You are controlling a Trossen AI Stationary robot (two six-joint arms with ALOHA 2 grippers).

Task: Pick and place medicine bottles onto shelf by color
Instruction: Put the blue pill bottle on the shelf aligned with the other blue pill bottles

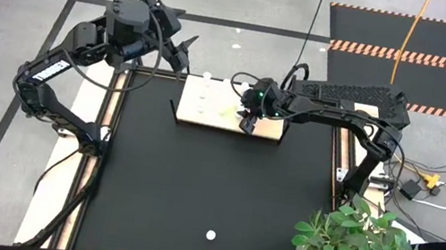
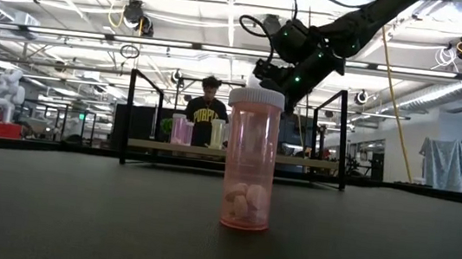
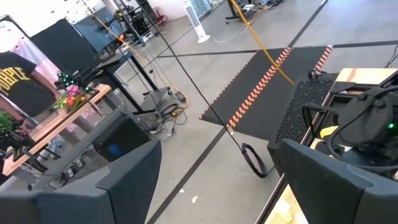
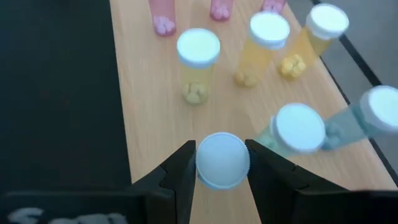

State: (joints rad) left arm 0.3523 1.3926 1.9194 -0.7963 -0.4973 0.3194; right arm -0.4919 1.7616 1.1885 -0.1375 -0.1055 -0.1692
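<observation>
While over shelf (image 4: 149,124), R tool (image 4: 222,163) clamped on white-cap bottle (image 4: 222,160), L tool (image 3: 217,186) apart.

In the right wrist view, the bottle (image 4: 222,160) between the right tool's (image 4: 222,180) fingers (image 4: 180,177) shows only its white cap; its body is hidden beneath, so its colour cannot be told. Three pink bottles (image 4: 163,17) at the far end of the shelf (image 4: 149,118) are cut off by the picture's edge, caps out of sight. A teal bottle (image 4: 379,112) is clipped at the side. In the high view, the bottles on the shelf are too small to count or tell by colour. In the low view, the pink bottle (image 2: 251,158) on the surface hides part of the shelf behind it.
</observation>
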